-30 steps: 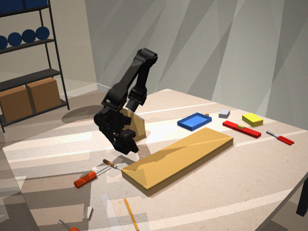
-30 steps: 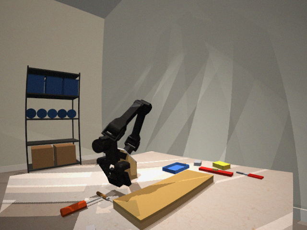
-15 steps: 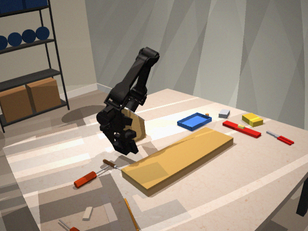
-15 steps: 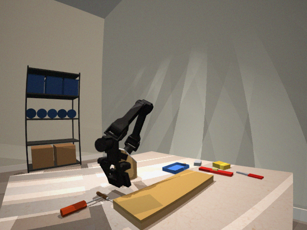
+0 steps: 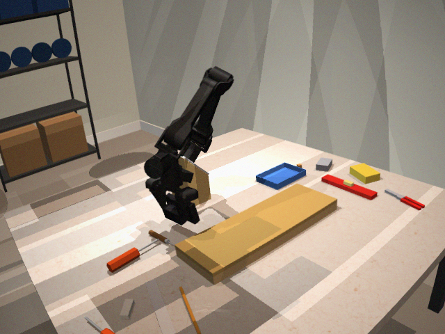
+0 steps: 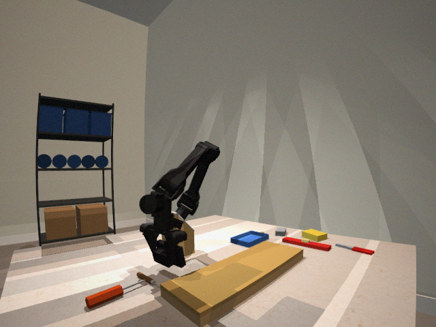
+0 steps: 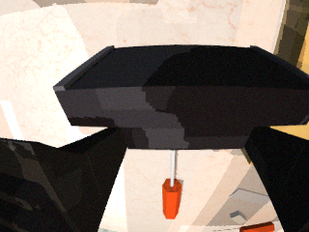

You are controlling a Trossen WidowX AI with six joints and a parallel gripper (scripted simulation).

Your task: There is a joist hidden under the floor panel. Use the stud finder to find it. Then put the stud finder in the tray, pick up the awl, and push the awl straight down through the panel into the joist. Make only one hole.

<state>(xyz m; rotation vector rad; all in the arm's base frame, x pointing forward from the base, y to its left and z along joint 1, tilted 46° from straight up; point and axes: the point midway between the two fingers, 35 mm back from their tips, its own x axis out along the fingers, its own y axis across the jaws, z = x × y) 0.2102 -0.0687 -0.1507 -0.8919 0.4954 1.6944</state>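
Note:
My gripper is shut on the stud finder, a wide dark block across the fingers in the wrist view. It hangs above the table just behind and left of the near left end of the floor panel, a long yellow-brown board lying flat. The awl lies on the table left of the panel, brown handle away and shaft toward the panel's corner; its tip is hard to make out. The blue tray stands behind the panel, with nothing visible in it.
An orange screwdriver lies beside the awl. A tan upright block stands behind the gripper. A red level, yellow block, grey block and red-handled tool lie right. A pencil lies in front.

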